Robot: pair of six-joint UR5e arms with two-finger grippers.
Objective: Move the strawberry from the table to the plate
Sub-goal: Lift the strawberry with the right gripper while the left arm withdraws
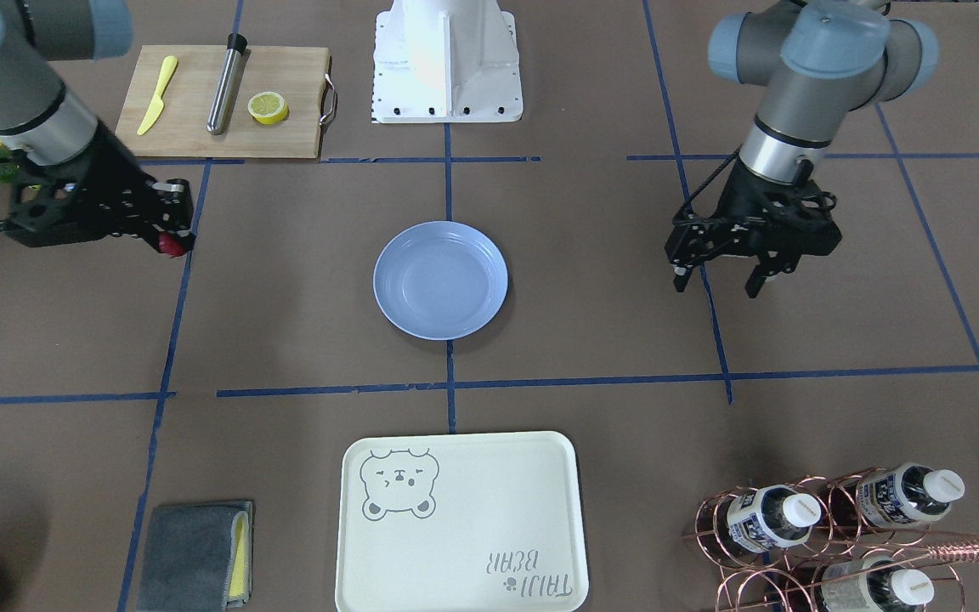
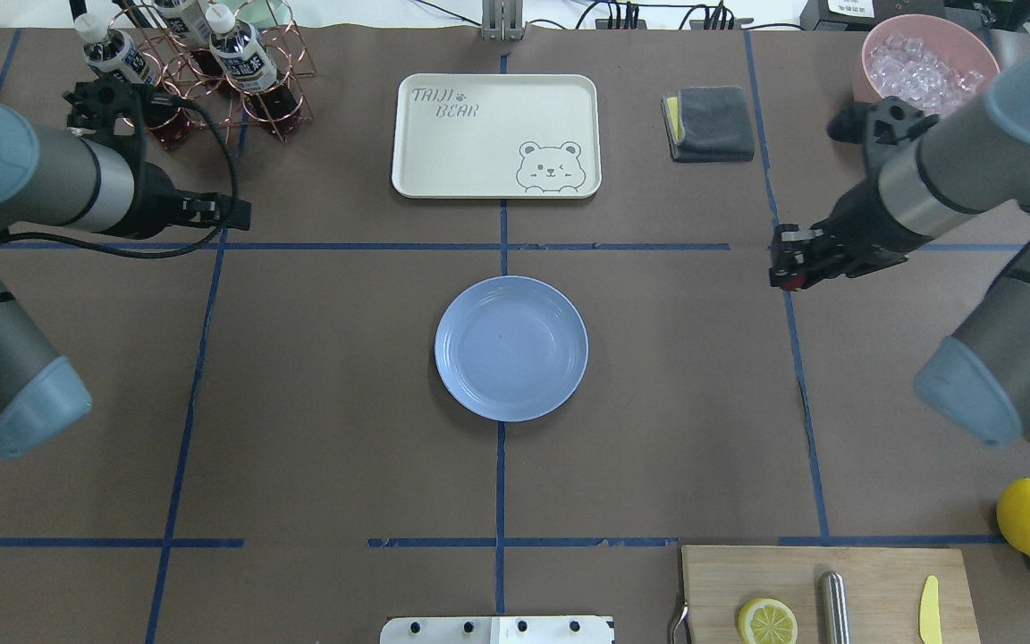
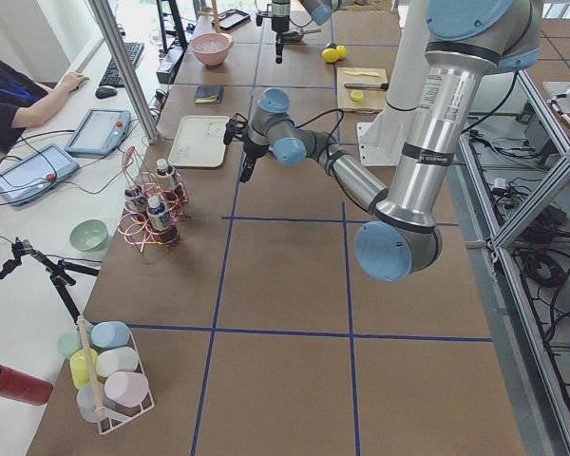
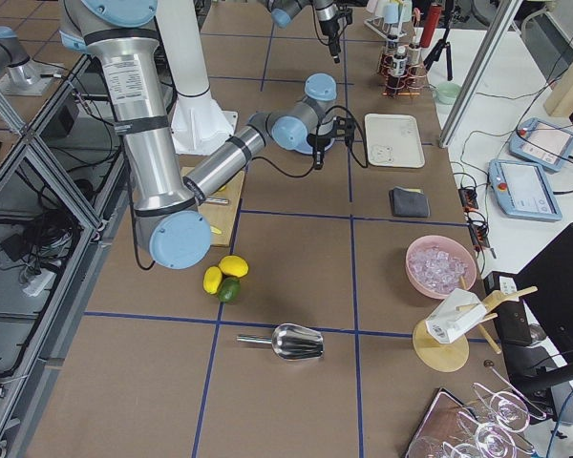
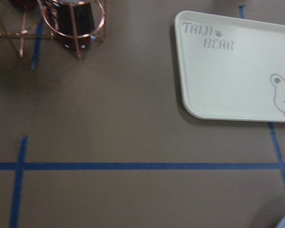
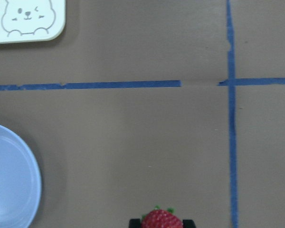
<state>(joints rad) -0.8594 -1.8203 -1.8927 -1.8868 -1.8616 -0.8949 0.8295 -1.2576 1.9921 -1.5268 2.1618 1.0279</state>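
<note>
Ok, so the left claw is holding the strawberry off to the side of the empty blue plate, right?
No, it is the right claw that holds the strawberry, as the overhead exterior and right wrist views show; the left claw hangs open and empty. The rest stands: the strawberry is off to the side of the empty blue plate.

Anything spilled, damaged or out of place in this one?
Nothing spilled or tipped. The strawberry sits pinched in the right gripper, and the plate lies flat and empty. Only blemish: a short gap in the blue tape line beside a crossing near that gripper.
</note>
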